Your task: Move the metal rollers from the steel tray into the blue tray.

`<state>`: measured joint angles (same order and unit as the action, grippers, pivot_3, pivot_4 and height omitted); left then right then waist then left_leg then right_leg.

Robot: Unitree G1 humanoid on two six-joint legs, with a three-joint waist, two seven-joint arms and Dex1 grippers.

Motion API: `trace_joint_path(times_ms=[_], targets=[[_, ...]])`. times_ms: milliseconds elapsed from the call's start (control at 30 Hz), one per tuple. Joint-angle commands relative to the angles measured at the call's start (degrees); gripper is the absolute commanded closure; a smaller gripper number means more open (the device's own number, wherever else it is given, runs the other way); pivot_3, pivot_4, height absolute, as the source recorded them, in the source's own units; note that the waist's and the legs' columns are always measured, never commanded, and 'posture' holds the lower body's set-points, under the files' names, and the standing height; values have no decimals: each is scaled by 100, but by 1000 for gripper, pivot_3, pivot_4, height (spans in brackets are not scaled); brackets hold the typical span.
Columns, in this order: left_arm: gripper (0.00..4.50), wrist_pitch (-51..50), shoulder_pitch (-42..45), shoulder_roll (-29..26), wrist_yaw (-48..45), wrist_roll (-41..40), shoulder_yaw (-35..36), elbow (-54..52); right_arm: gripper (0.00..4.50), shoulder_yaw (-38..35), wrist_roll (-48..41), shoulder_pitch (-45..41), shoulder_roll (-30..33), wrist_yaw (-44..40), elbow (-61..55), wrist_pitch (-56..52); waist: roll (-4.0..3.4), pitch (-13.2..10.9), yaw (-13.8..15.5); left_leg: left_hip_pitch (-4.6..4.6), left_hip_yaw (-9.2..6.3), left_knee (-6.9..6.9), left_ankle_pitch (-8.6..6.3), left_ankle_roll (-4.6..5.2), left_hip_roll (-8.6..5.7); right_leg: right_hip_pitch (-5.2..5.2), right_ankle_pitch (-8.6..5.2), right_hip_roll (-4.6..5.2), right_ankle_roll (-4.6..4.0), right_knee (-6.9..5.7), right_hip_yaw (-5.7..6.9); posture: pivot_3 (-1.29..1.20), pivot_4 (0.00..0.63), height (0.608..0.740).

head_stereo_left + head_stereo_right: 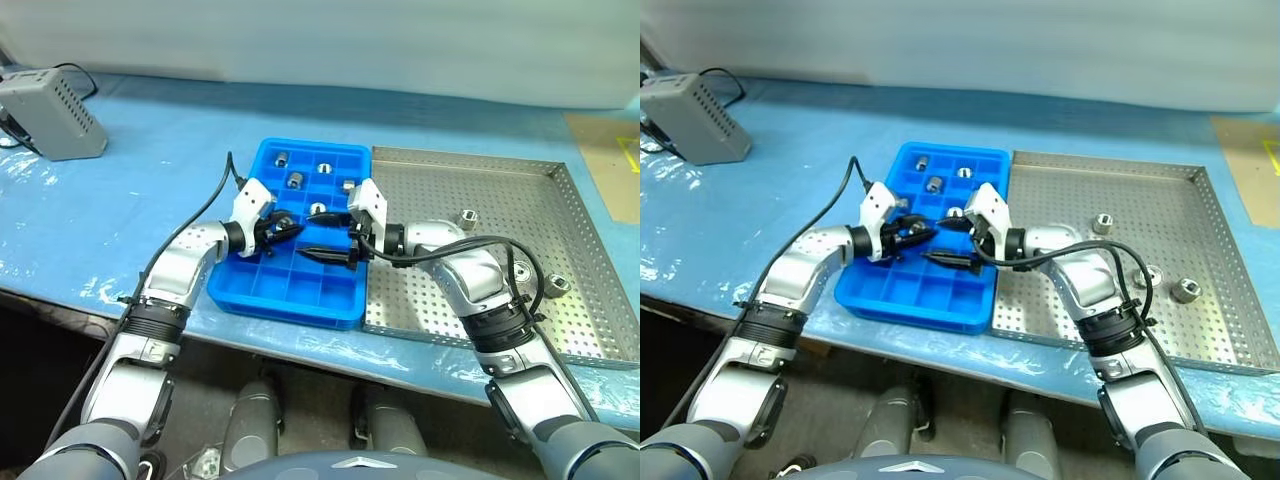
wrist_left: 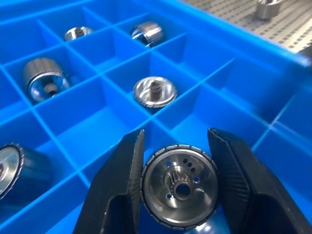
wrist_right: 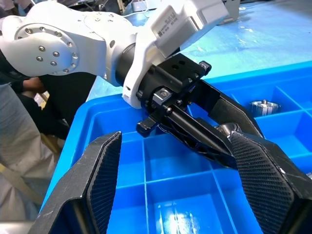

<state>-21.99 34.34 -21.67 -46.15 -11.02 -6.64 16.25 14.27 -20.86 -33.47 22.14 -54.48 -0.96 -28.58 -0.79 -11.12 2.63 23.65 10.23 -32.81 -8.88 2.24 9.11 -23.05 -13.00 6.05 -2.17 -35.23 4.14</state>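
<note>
The blue tray (image 1: 290, 290) lies left of the steel tray (image 1: 500, 200). My left gripper (image 1: 290, 228) is low over the blue tray's middle, opening around a metal roller (image 2: 179, 185) that sits between its fingers (image 2: 119, 190) just above a compartment. Several rollers rest in the far compartments (image 1: 296, 179) (image 2: 155, 91). My right gripper (image 1: 322, 237) stands open over the tray's right side, pointing at the left gripper (image 3: 214, 131), nothing between its fingers (image 3: 105, 180). Three more rollers (image 1: 467, 218) (image 1: 558, 284) lie on the steel tray.
A grey box (image 1: 55, 115) with a cable sits at the back left of the blue-covered table. A brown board (image 1: 610, 160) lies at the far right. The table's front edge runs close below both trays.
</note>
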Motion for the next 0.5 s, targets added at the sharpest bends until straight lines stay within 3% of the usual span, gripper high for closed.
trace_joint_path(times_ms=[33, 200, 500], targets=[[2046, 214, 191, 57, 146, 81, 79, 136, 871, -129, -35, -2, -1, 42, -270, 25, 0, 0, -6, 1, 0, 0, 0, 0, 0, 0, 0, 0, 0, 0, 0, -120, 150, 740], [583, 156, 175, 71, -32, 20, 43, 14, 871, -129, -35, 15, 14, 81, -295, 27, 0, 0, 7, -3, -1, -10, 7, 2, 1, 6, 8, 1, -12, -11, 1, -122, 150, 740], [583, 40, 583, 87, -68, -416, 471, -368, 871, -390, -131, 14, 185, 112, -303, -32, 1, 0, -2, -5, -1, -14, 21, -14, 15, 5, 23, -11, -28, -11, 1, -141, 150, 740]])
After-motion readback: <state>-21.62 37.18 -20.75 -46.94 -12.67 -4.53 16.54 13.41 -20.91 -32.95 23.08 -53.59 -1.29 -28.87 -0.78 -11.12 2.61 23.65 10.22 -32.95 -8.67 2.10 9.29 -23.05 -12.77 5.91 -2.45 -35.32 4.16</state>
